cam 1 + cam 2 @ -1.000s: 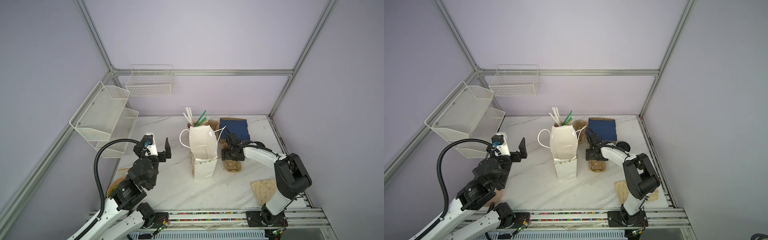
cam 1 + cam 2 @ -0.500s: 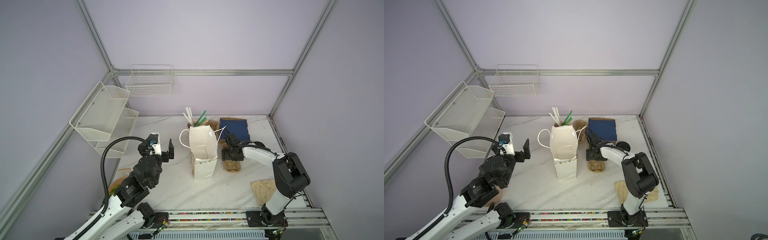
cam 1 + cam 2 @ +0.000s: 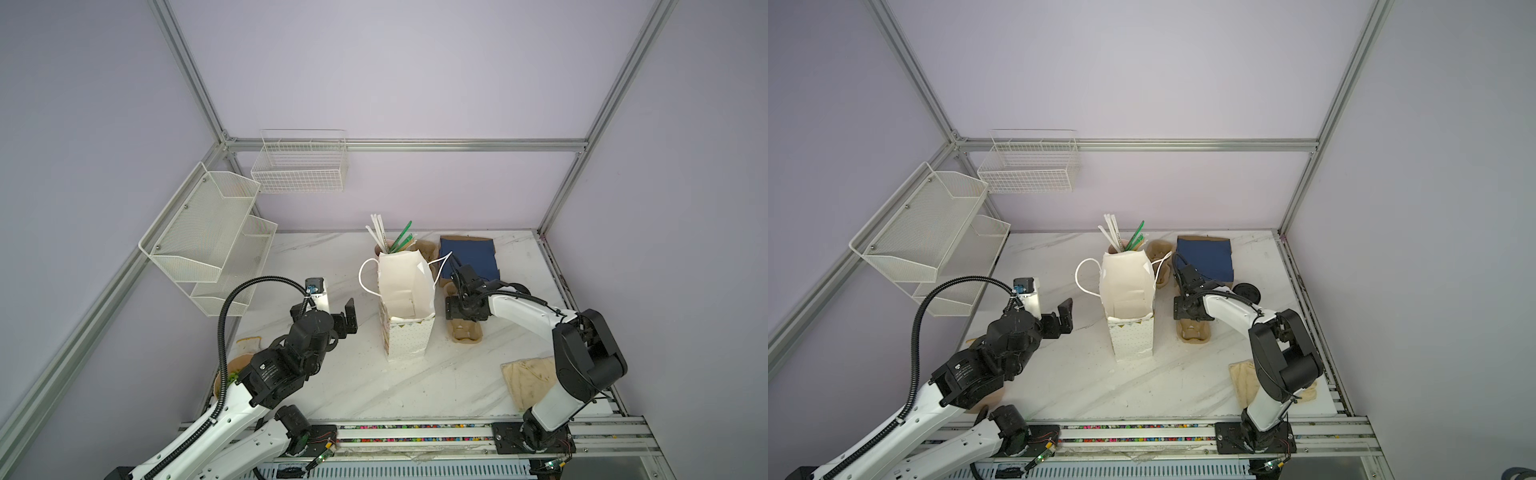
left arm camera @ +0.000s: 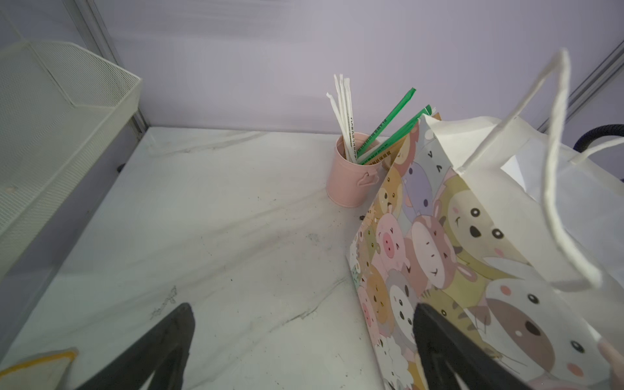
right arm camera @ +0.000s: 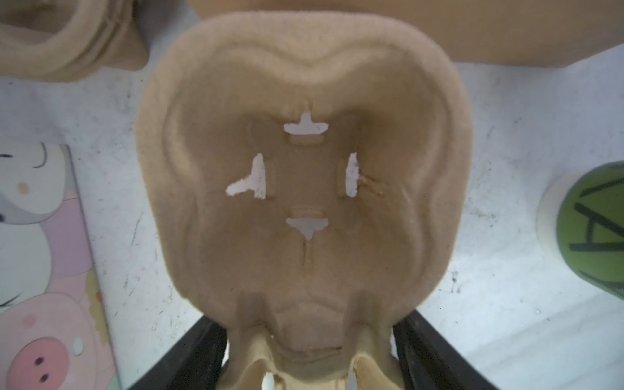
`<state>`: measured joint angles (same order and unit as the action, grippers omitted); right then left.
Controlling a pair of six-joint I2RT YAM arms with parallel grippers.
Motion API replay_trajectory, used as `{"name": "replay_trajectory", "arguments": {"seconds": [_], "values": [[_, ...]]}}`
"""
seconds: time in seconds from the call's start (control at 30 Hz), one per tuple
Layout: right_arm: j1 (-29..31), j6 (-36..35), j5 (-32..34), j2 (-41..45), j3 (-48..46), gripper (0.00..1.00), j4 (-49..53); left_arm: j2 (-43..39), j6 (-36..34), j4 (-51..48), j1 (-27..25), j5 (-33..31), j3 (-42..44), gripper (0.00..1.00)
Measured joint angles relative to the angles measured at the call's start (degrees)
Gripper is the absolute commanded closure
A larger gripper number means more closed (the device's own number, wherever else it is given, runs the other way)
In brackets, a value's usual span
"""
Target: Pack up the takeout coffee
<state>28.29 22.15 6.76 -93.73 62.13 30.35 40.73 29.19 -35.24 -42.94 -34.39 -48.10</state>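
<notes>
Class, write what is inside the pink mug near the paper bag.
White straws and green straws lean in the pink mug. Its wall hides their lower ends and its bottom. In both top views the paper bag covers most of it.

The left hand (image 3: 323,306) is sinking toward the surface (image 3: 374,386) beside the cartoon-print paper bag (image 3: 405,340). The right hand (image 3: 464,311) is narrowing its jaws around the pulp cup tray (image 3: 467,333).

Fibrous matt pulp cup tray (image 5: 439,169), matt paper takeout coffee (image 5: 601,229), smooth paper bag (image 4: 472,236)
</notes>
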Motion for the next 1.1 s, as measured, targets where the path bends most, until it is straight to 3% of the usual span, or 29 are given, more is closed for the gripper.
{"name": "replay_trajectory", "arguments": {"seconds": [0.27,0.5,1.1], "values": [[0.0,1.68,2.05,8.57,1.27,0.22,3.37,-5.03,15.13,-3.5,0.0,7.32,3.23,0.0],[0.0,2.21,4.87,14.47,7.17,0.23,8.5,-1.46,22.58,0.04,0.0,13.75,10.58,0.0],[0.0,-0.52,8.41,20.48,26.4,0.24,17.18,8.85,29.38,17.11,0.0,22.64,20.68,0.0]]}}
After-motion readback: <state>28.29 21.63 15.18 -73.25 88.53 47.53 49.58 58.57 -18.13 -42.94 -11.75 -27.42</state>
